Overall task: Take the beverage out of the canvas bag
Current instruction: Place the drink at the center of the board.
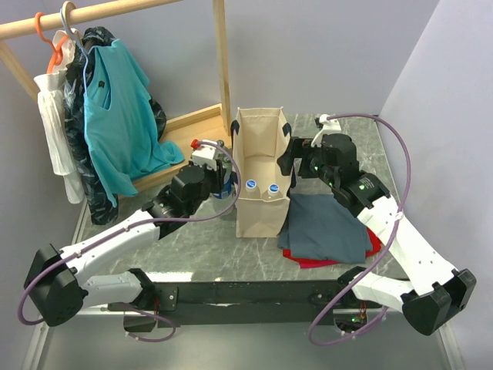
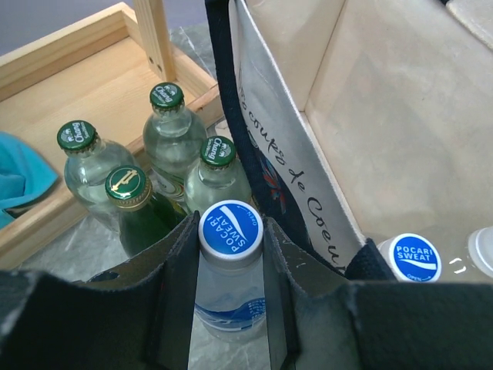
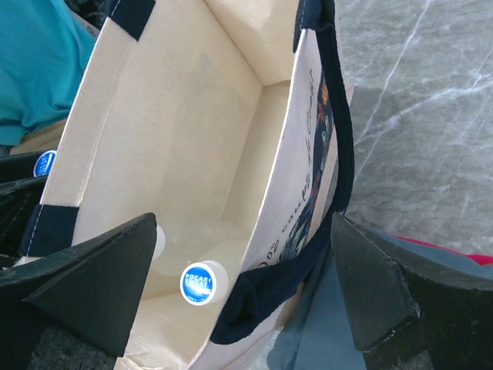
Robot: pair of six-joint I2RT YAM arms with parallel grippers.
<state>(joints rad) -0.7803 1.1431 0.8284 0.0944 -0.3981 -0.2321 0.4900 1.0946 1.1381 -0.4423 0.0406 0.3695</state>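
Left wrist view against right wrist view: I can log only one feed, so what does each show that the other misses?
Only the left wrist: four green-capped glass bottles by the wooden frame, and the left gripper shut on a Pocari Sweat bottle outside the canvas bag. Only the right wrist: the right gripper, open astride the bag's wall, and a red cloth. Both: the bag's inside, a blue-capped bottle standing in it, and the held bottle's cap.

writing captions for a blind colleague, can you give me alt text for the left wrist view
The left gripper is shut on a blue-capped Pocari Sweat bottle, just outside the canvas bag's printed wall. Four green-capped glass bottles stand behind it by a wooden frame, and another Pocari Sweat cap shows inside the bag.
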